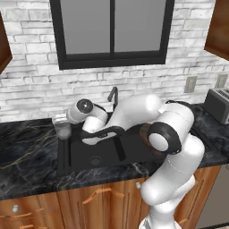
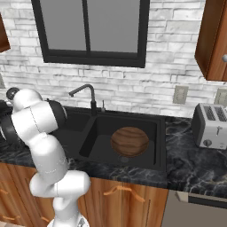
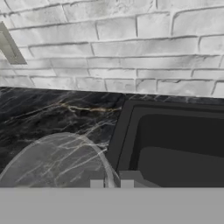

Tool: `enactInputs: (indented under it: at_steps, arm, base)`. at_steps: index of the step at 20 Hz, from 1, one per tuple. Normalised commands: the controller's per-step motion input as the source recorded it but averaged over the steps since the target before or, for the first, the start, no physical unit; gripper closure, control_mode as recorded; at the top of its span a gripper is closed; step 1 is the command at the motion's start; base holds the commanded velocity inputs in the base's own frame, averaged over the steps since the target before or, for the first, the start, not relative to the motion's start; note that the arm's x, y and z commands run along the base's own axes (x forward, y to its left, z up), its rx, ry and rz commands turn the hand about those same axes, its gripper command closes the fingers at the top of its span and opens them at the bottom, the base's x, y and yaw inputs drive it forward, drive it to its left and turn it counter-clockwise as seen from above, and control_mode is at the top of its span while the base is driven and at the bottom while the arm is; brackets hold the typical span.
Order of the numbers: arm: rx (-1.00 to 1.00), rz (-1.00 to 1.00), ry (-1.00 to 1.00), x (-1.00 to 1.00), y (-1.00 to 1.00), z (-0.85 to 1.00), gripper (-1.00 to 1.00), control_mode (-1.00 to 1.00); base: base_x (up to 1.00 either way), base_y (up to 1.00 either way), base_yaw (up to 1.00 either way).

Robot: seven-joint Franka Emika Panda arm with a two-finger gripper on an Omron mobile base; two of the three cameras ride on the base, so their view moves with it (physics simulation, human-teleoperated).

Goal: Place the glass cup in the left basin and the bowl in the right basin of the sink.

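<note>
Altogether one glass cup [image 1: 62, 127] is held in the air above the left basin's [image 1: 91, 152] edge, gripper [image 3: 112, 183] fingers pinched on its rim, one bowl [image 2: 129, 141] lying in the right basin [image 2: 148, 128], before white brick wall [image 2: 133, 84].

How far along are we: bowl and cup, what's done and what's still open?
Done: the bowl lies in the right basin. In hand: the gripper is shut on the rim of the glass cup, which is above the counter edge just left of the sink. Left: carry the cup over the left basin and set it down.
</note>
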Motion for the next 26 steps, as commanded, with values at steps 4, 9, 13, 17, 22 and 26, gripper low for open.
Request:
enactInputs:
  at_steps: [4, 9, 13, 17, 22, 26]
  arm:
    - [-0.03, 0.04, -0.03, -0.37, -0.65, 0.0, 1.0, -1.0]
    - [0.0, 0.04, -0.05, -0.28, -0.72, 0.0, 1.0, -1.0]
    - [0.0, 0.03, -0.06, -0.11, -0.67, 0.0, 1.0, -1.0]
    - [0.02, 0.01, -0.01, 0.0, -0.51, 0.0, 1.0, -1.0]
    - [0.0, 0.0, 0.0, 0.01, -0.18, 0.0, 1.0, -1.0]
    - [0.0, 0.01, 0.01, 0.04, -0.03, 0.0, 1.0, -1.0]
  base:
    - [0.0, 0.0, 0.0]
    - [0.0, 0.0, 0.0]
    - [0.0, 0.0, 0.0]
    - [0.0, 0.0, 0.0]
    - [0.0, 0.0, 0.0]
    - [0.0, 0.0, 0.0]
